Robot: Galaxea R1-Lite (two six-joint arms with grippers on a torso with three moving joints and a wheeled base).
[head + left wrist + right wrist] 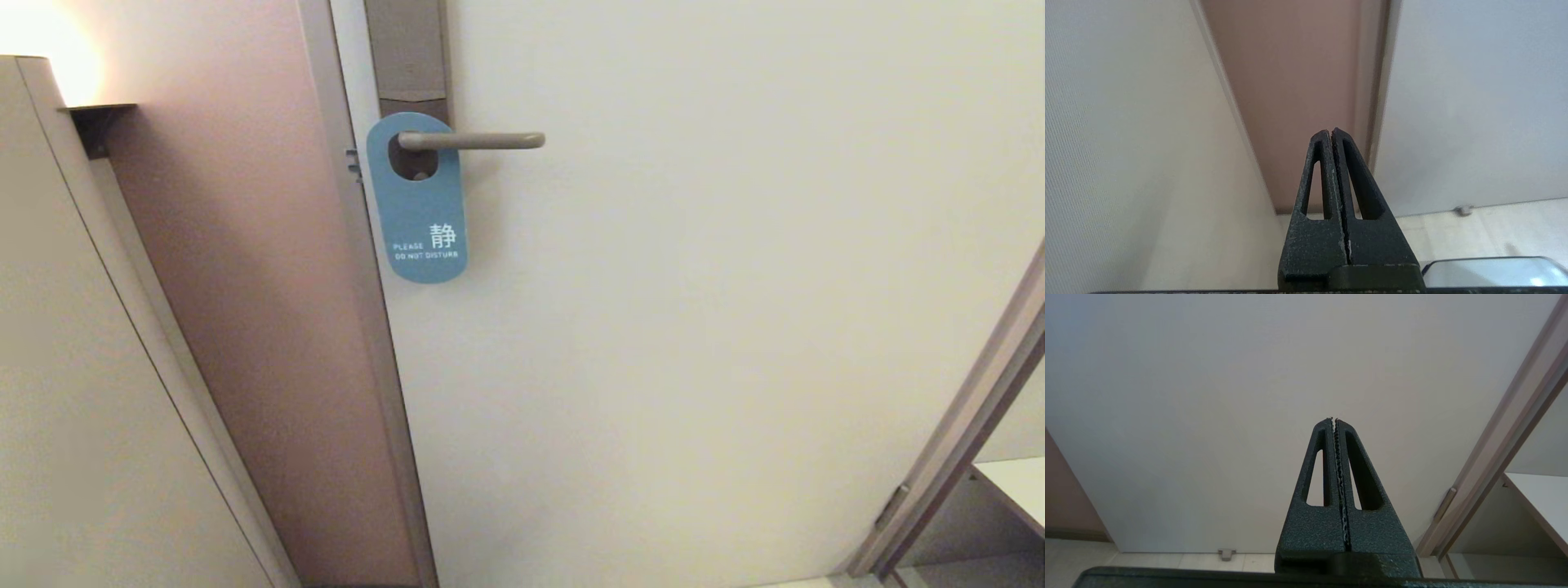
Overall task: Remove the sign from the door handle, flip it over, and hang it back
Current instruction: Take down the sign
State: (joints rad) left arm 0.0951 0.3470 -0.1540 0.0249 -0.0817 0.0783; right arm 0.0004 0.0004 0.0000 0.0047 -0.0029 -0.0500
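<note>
In the head view, the sign hangs on the handle. The handle goes through the hole near the sign's top, so the sign cannot slip down. It hangs flat on the door, blue side out, with the words "DO NOT DISTURB" showing. The handle sticks out to the side from a tall plate, so the sign has to slide along it and off the free end. No arm shows in this view, so both grippers are low and well away from the sign.

In the left wrist view, the left gripper has its 2 fingers pressed tight together and holds nothing. It points toward the brown wall strip beside the door edge. The sign is not in this view, so it is somewhere above the gripper. The floor shows low beside it.

In the right wrist view, the right gripper is also squeezed closed with nothing in it. It faces the bare door, and the sign is not seen here either.

I think the job is only starting. A gripper has to go up and spread its fingers before it can pinch the sign.
</note>
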